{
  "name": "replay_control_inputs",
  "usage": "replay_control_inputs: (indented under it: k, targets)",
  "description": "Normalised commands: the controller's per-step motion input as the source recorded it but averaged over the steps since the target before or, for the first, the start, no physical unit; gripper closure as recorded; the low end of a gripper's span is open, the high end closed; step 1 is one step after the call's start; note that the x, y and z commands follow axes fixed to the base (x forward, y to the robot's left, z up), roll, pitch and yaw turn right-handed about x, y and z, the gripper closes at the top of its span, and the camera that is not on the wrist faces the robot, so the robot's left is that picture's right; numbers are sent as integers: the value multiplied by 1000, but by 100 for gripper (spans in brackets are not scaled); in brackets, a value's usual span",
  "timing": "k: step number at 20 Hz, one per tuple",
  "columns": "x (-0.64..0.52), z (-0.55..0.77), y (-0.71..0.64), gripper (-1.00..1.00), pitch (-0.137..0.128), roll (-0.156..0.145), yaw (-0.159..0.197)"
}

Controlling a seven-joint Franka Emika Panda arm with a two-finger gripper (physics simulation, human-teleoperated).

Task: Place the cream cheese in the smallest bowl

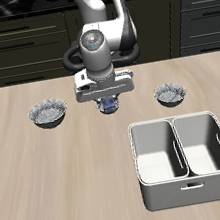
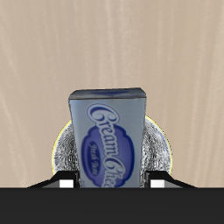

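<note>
Gripper (image 1: 106, 98) holding cream cheese (image 2: 109, 140) hides most of a bowl (image 2: 157, 149).

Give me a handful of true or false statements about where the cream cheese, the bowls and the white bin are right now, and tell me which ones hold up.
1. The gripper holds the cream cheese. True.
2. The cream cheese lies in the white two-compartment bin. False: it is in the gripper, and both compartments look empty.
3. In the wrist view, a speckled bowl lies directly below the held box. True.
4. The bin stands farther back on the table than the bowls. False: it is nearer the table's front edge.
5. Two other bowls sit apart on either side of the gripper. True.
</note>
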Motion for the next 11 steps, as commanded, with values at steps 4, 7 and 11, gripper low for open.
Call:
replay_control_inputs:
  k: [4, 7, 11]
  targets:
    - [10, -1, 5, -100, 9, -18, 5]
    - [12, 73, -32, -100, -12, -19, 7]
    - [-9, 74, 1, -100, -13, -3, -5]
